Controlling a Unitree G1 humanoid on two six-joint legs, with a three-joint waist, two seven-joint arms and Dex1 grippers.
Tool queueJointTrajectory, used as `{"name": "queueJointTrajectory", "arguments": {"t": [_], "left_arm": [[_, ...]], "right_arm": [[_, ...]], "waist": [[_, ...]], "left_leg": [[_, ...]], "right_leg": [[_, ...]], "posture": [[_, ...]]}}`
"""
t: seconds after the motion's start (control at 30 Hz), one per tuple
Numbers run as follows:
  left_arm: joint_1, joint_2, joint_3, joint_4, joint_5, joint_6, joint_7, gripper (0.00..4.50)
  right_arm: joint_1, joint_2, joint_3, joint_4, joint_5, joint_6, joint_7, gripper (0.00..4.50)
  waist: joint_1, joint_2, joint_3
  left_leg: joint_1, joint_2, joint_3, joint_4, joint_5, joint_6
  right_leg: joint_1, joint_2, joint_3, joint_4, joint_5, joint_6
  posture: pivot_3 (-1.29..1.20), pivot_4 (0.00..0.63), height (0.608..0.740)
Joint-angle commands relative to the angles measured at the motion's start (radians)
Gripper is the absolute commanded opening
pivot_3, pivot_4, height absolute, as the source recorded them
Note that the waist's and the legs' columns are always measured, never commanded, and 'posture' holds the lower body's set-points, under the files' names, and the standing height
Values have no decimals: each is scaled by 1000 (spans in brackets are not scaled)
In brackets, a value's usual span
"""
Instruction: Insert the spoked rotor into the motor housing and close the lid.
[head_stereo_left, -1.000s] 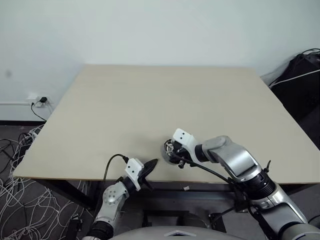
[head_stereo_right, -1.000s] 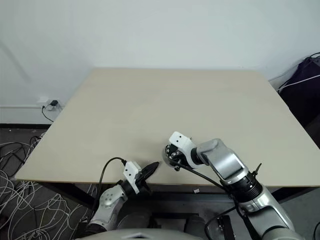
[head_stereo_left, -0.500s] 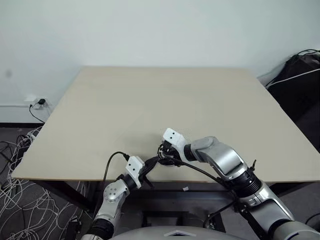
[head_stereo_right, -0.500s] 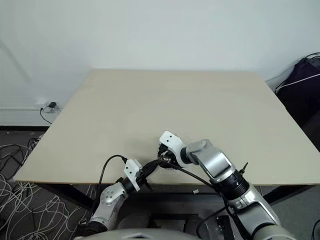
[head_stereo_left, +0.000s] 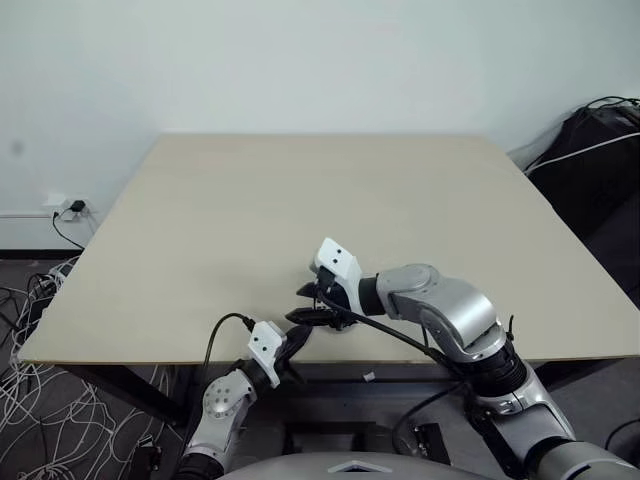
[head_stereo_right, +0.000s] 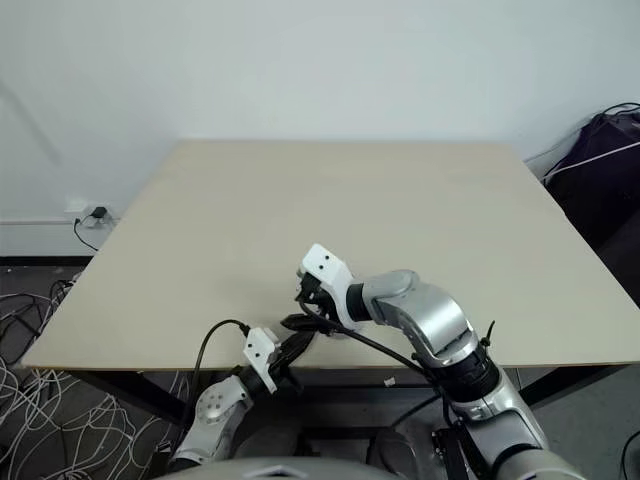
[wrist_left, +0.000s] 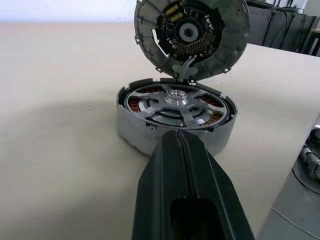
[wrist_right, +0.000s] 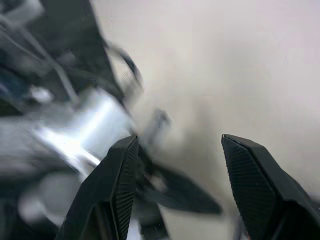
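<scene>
Round squat metal motor housing with copper windings sat on beige table, near front edge. Flat silver spoked rotor lay inside housing. Round lid stood upright behind it. Left gripper closed, empty, tips at housing wall. Right gripper half open, empty, above housing.

A silver spoked rotor sits over copper windings in the grey motor housing on a beige surface.
</scene>
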Motion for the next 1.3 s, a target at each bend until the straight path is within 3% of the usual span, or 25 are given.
{"name": "queueJointTrajectory", "arguments": {"t": [0.03,0.1,0.4,0.53,0.77,1.03,1.3], "left_arm": [[6,4,-10,-79,-3,15,2,0],[-1,8,-5,-80,-8,27,-1,0],[-106,7,41,99,-22,-13,-24,0],[-142,-1,57,211,-16,-72,-35,0],[-143,3,69,273,-17,-137,-59,0],[-89,7,62,198,-17,-130,-73,0],[-78,2,55,165,-13,-101,-70,0]], "right_arm": [[-15,28,-100,-74,60,-60,-27,2842],[-20,27,-122,-66,11,-138,-88,2842],[39,-89,-146,140,-335,-484,-397,14],[104,-161,-146,244,-439,-545,-452,14],[255,-204,-137,304,-426,-637,-360,14],[333,-130,-185,301,-372,-676,-352,14],[368,-69,-188,270,-263,-782,-246,14]], "waist": [[1,0,0],[1,0,0],[-1,0,-1],[-2,0,-1],[-5,2,-1],[-6,2,-1],[-5,1,-1]], "left_leg": [[0,0,0,0,0,-1],[0,-1,0,0,-1,-2],[1,-1,1,1,1,0],[2,0,2,1,1,0],[10,1,2,1,1,1],[10,1,2,0,1,2],[10,1,2,0,0,2]], "right_leg": [[0,0,0,0,0,0],[1,-1,0,0,0,1],[2,1,1,0,2,3],[3,3,1,-1,1,2],[10,3,3,0,1,2],[9,3,5,0,1,2],[8,2,5,0,1,2]], "posture": [[0,0,740],[0,0,740],[0,0,740],[0,0,740],[0,0,740],[0,0,740],[0,0,740]]}}
